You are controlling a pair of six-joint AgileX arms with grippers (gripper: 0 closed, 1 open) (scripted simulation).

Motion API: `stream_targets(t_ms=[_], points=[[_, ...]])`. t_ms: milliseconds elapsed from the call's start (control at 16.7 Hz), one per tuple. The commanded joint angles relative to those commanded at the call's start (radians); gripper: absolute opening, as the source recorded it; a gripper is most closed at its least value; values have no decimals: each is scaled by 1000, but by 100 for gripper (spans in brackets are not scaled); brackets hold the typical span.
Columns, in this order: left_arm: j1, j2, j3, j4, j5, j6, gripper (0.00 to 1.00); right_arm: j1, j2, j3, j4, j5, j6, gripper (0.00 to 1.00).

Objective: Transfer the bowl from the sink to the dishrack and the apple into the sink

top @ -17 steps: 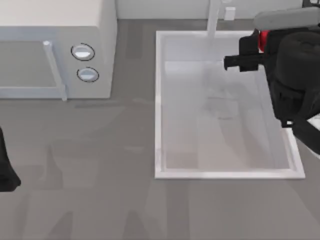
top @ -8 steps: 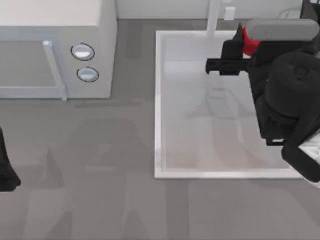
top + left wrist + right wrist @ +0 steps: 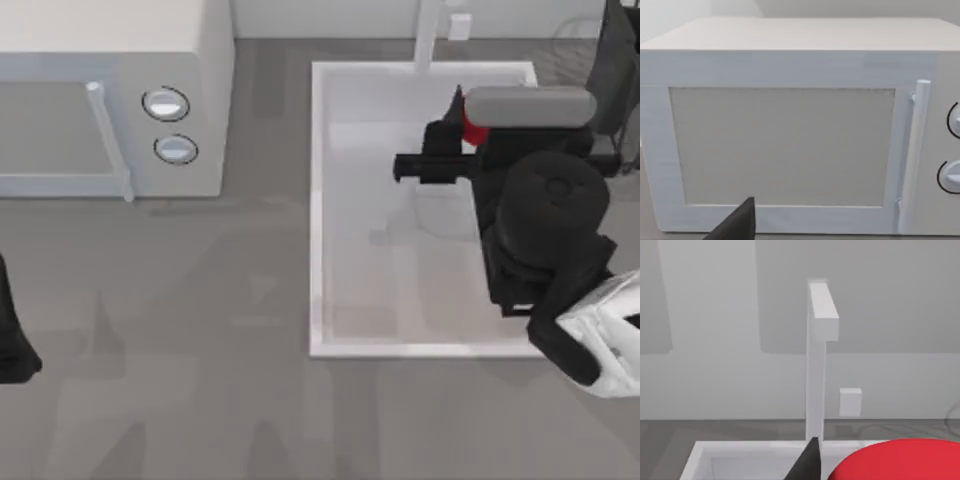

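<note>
While carrying apple (image 3: 474, 128), right end effector (image 3: 462, 122) moved left over sink (image 3: 318, 200).

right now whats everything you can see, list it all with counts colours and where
microwave: 1, white, two round knobs, top view's left rear of the table
sink: 1, white rectangular basin, right half of the table
faucet post: 1, white, at the sink's rear rim
apple: 1, bright red, at the right tool, above the sink's rear part
table: 1, grey
left arm: 1, black, parked at the table's left edge
right arm: 1, black, reaching over the sink's right side
right tool: 1, black, above the basin beside the apple
</note>
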Motion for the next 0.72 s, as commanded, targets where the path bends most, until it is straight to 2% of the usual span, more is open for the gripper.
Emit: stream_targets(t_ms=[420, 720], points=[[0, 0, 0, 0, 0, 0, 100, 0, 352, -65, 436, 1, -5, 0], [0, 0, 0, 0, 0, 0, 100, -1, 416, -76, 505, -1, -5, 0]])
